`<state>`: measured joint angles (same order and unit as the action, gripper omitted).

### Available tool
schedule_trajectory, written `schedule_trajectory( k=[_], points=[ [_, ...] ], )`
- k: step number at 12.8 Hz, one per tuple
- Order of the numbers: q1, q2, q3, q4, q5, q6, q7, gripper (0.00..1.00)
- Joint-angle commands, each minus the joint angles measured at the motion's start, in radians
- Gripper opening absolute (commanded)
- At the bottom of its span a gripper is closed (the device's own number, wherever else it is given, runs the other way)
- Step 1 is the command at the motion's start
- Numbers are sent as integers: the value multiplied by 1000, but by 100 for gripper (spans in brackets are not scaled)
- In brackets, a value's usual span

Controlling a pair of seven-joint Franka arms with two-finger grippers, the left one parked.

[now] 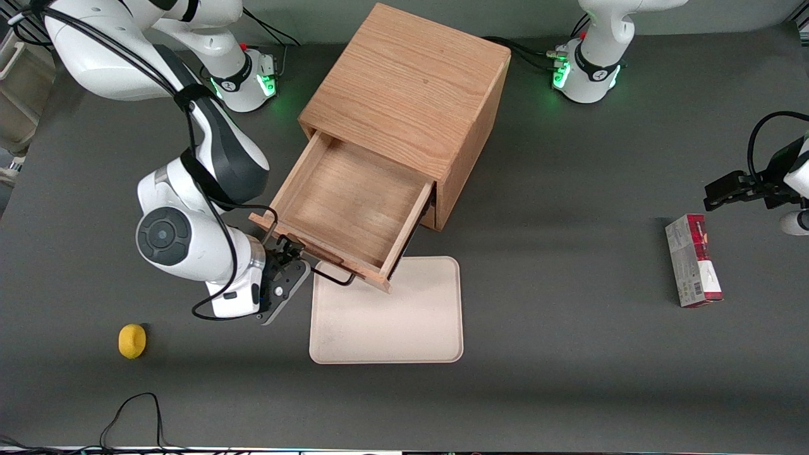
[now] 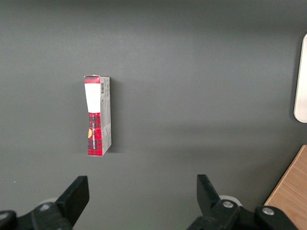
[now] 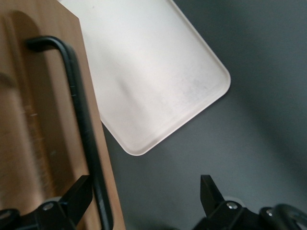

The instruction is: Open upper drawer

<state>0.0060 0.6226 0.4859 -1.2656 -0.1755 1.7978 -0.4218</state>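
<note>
The upper drawer (image 1: 354, 205) stands pulled well out of the cabinet (image 1: 411, 95), its bare wooden inside exposed and its front overhanging the edge of the pale tray (image 1: 404, 328) on the desk (image 1: 569, 354). We judge the opening essentially done. Our hand (image 1: 287, 253) sits at the drawer front, beside the black wire handle (image 3: 81, 124); in the wrist view its fingers (image 3: 76, 199) are spread wide, one just beside the bar and gripping nothing, which suggests the pull is over and the handle let go. A yellow object (image 1: 132, 340) lies toward the working arm's end, a red box (image 1: 693, 260) toward the parked arm's.
</note>
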Motion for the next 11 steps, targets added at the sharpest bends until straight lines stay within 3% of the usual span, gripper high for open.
schedule_trajectory(
  k=[1, 2, 3, 7, 11],
  points=[
    [-3, -111, -67, 8, 101, -87, 96, 100],
    [2, -169, -137, -7, 188, -110, 139, 100],
    [6, -220, -188, -30, 230, -138, 182, 100],
    [8, -459, -315, -206, 234, -279, 425, 100],
    [8, -856, -426, -706, 238, -122, 434, 100]
  ],
)
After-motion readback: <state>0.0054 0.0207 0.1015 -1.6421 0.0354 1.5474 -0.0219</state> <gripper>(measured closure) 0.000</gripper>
